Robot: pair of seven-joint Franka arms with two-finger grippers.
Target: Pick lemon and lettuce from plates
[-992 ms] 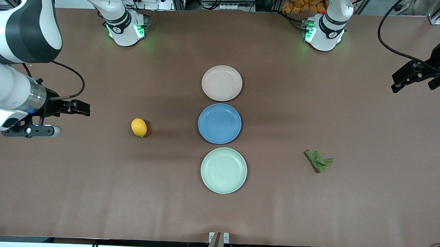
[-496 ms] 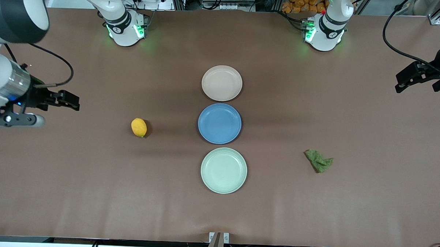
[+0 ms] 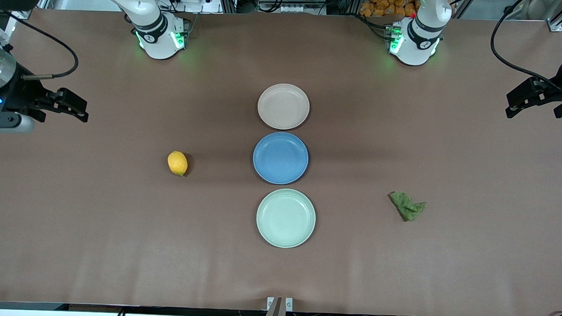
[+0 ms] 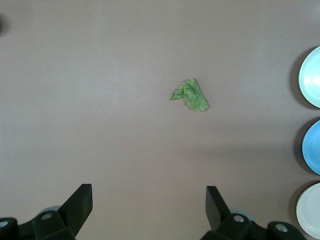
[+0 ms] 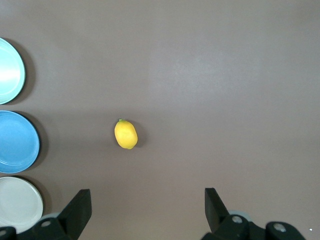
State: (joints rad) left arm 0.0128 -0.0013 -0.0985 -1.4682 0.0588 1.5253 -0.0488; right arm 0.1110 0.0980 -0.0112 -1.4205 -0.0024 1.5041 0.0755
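Three round shallow plates sit in a line down the middle of the brown bench [image 3: 398,274]: the beige-pink plate [image 3: 283,106] farthest from the front camera, the blue plate [image 3: 280,158] between, the pale mint green plate [image 3: 286,218] nearest. All three dishes are bare inside.

Here's the small oval yellow-orange lemon [image 3: 177,163], lying on the bench itself, well apart from the plates toward the right arm's end, about level with the blue plate. In the right wrist view the lemon [image 5: 126,134] lies on open brown surface, with the edges of the three plates at the frame's edge.

And the dark green wrinkly lettuce leaf [image 3: 407,206] lies flat on the bench toward the left arm's end, a little nearer to the front camera than the blue plate and clear of every dish. The left wrist view has it [image 4: 191,95] alone on the brown surface.

The right gripper [image 3: 70,106] hangs over the bench's edge at the right arm's end, fingers [image 5: 77,212] spread wide, holding nothing. The left gripper [image 3: 521,98] hangs over the edge at the left arm's end, its fingers [image 4: 80,207] wide apart too, nothing between them.
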